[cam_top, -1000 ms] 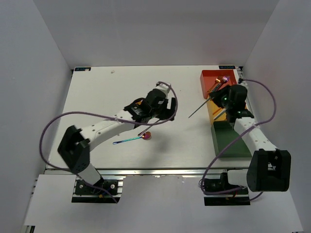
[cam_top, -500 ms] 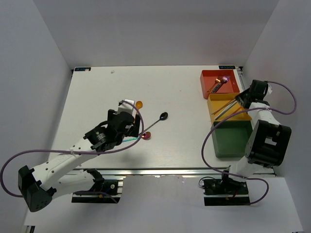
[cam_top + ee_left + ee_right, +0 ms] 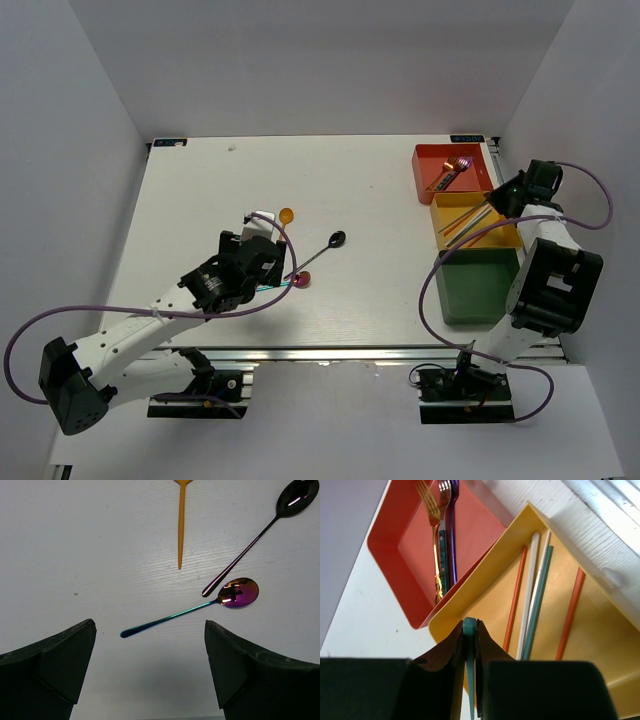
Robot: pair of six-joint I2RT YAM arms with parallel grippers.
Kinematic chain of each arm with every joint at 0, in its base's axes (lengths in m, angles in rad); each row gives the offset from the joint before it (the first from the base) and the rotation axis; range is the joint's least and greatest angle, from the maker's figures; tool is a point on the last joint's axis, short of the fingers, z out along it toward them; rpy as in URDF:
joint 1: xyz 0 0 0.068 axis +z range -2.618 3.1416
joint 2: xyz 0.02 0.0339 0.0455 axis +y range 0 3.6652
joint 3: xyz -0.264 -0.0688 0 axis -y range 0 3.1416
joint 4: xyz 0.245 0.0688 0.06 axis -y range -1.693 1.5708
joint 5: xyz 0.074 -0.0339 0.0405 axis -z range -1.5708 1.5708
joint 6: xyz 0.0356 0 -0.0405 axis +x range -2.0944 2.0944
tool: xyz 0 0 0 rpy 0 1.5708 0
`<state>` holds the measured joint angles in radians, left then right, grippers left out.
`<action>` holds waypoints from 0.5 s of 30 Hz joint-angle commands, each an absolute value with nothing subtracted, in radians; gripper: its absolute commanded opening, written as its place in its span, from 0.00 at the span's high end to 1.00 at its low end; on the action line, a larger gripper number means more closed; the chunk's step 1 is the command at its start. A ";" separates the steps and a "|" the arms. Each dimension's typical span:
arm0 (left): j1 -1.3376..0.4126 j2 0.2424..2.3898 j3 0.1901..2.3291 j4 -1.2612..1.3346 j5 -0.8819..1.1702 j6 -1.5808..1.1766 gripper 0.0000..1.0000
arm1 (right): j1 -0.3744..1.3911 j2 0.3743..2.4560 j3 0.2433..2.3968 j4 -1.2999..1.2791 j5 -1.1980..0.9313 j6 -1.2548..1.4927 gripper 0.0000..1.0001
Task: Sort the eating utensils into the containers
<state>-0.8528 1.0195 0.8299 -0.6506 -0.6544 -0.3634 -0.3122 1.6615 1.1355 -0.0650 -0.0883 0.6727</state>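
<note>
Right wrist: right claw (image 3: 469, 626) clamps teal chopstick (image 3: 470, 680) pointing forward over yellow tray (image 3: 490, 600); left claw (image 3: 149, 630) gapes.

Three square trays lined the tabletop's 3 o'clock edge: the red-orange tray (image 3: 430, 166) at the 12 o'clock end, the yellow tray (image 3: 492, 238) in the middle, the dark green tray (image 3: 478, 288) at 6 o'clock. The red-orange one held a gold fork (image 3: 432, 510) beside a teal-handled fork (image 3: 442, 540). Two orange chopsticks (image 3: 514, 600), two white and one teal lay in the yellow tray. A sixth chopstick (image 3: 470, 650), teal, was pinched in the right claw (image 3: 470, 623). Left of centre lay an orange spoon (image 3: 286, 215), a black spoon (image 3: 247, 547) and an iridescent spoon (image 3: 192, 611), bowl toward 3 o'clock.
</note>
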 commanded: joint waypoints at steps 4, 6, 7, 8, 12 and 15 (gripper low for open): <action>-0.854 0.993 0.834 -0.630 -0.658 -0.367 0.02 | -0.356 1.602 1.167 -0.057 -0.163 0.661 1.00; -0.853 0.994 0.831 -0.626 -0.649 -0.365 0.02 | -0.360 1.582 1.166 -0.070 -0.106 0.655 1.00; -0.853 0.997 0.833 -0.627 -0.647 -0.364 0.02 | -0.360 1.575 1.167 -0.074 -0.086 0.647 1.00; -0.853 1.002 0.834 -0.627 -0.647 -0.364 0.02 | -0.360 1.568 1.169 -0.075 -0.069 0.635 1.00; -0.854 1.009 0.834 -0.629 -0.646 -0.364 0.02 | -0.359 1.569 1.177 -0.081 -0.008 0.608 1.00; -0.854 1.005 0.833 -0.627 -0.641 -0.364 0.02 | -0.357 1.594 1.174 -0.081 -0.018 0.604 1.00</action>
